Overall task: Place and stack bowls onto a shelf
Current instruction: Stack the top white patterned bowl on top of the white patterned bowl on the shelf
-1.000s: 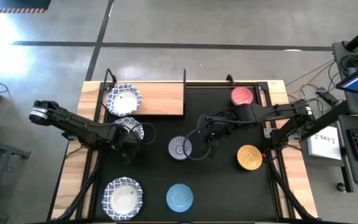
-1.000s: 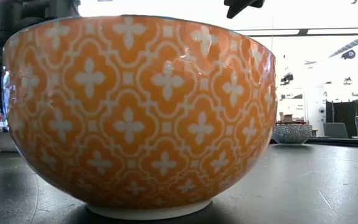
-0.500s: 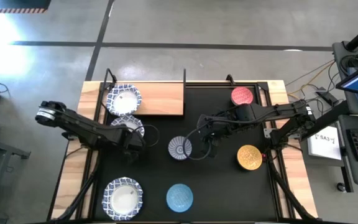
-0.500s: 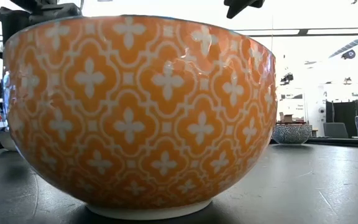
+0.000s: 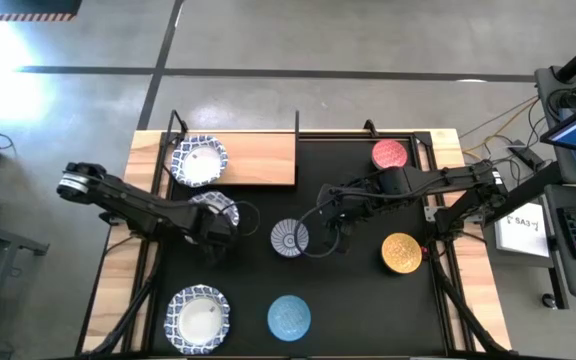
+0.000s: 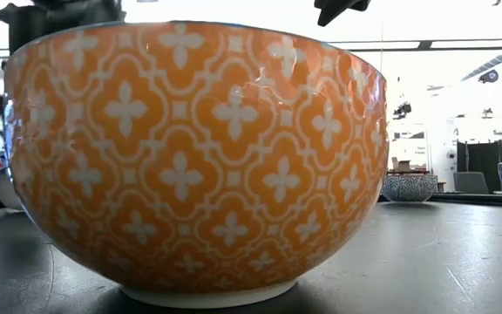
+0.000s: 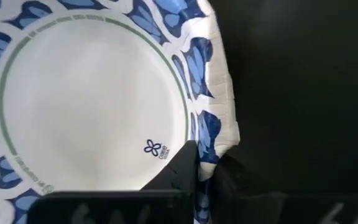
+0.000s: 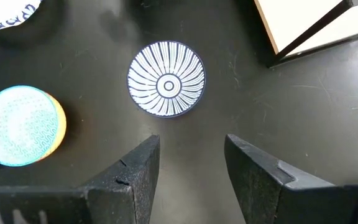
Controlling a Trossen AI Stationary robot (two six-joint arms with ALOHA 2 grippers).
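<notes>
High view: one white bowl (image 5: 198, 161) is sitting on the shelf (image 5: 258, 158); the white (image 5: 199, 316), light-blue (image 5: 289, 316), radial (image 5: 289, 238), yellow (image 5: 400, 252) and red (image 5: 390, 153) bowls are waiting on the bench (image 5: 368, 300). Early going, I judge.

Low view: an orange-sided bowl (image 6: 199, 157) is filling the frame.

Left wrist view: left gripper (image 7: 207, 171) fingers are clamping a white bowl's rim (image 7: 219, 93).

Right wrist view: right gripper (image 8: 191, 165) fingers are standing apart, hovering near the radial bowl.

Shelf (image 5: 258, 158) upper centre-left, one white blue-rimmed bowl (image 5: 199, 162) on its left end. Second white bowl (image 5: 215, 209) below it, third (image 5: 199, 315) lower left. Radial bowl (image 5: 290, 238) centre, light-blue bowl (image 5: 289, 316) bottom centre, yellow bowl (image 5: 401, 252) right, red bowl (image 5: 391, 154) upper right.
</notes>
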